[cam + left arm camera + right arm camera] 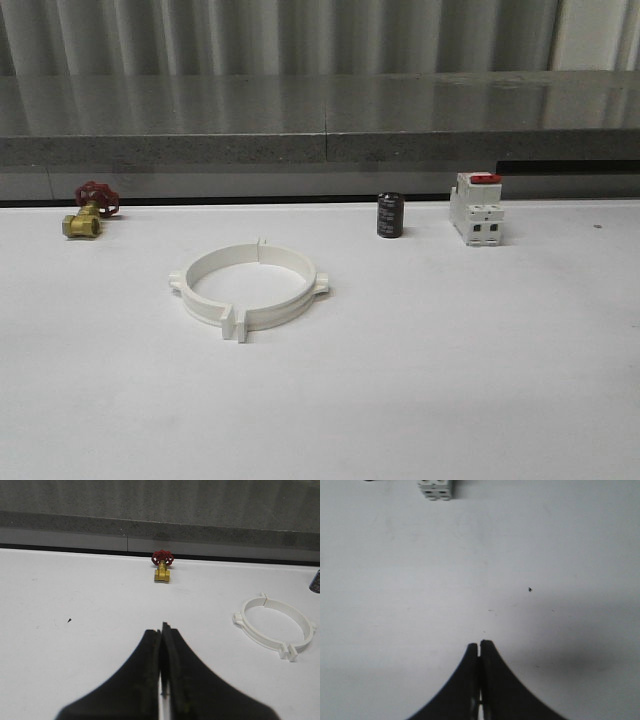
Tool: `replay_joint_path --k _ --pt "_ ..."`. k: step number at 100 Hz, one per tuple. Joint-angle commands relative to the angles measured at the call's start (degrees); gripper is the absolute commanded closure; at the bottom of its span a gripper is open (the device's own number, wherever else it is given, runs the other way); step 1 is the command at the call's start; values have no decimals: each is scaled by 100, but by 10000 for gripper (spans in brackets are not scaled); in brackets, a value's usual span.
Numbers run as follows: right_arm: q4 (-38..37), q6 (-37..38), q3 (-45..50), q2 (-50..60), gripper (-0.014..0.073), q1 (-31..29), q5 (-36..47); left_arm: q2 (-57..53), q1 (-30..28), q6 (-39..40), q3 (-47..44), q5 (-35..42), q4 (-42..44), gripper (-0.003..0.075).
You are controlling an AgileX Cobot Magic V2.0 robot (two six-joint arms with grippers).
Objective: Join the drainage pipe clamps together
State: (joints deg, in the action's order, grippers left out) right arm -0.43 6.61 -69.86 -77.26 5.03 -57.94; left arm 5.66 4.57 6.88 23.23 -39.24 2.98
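The two white drainage pipe clamps [248, 286] lie flat on the white table, left of centre, their end tabs meeting so that they form one wide ring. The same clamps [274, 628] appear in the left wrist view, well off to the side of my left gripper [161, 629], which is shut with nothing between its black fingers and hangs over bare table. My right gripper [480, 645] is shut too, empty, above bare table far from the ring.
A brass valve with a red handwheel [88, 212] sits at the back left. A small black cylinder [390, 215] and a white breaker with a red switch [475, 206] stand at the back right. A grey ledge [320, 130] runs behind the table.
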Motion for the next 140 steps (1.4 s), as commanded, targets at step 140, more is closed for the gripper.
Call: replay_joint_path --k 140 --pt "-500 -80 7075 7899 660 -694 5511 58 -9 11 138 415 6 741"
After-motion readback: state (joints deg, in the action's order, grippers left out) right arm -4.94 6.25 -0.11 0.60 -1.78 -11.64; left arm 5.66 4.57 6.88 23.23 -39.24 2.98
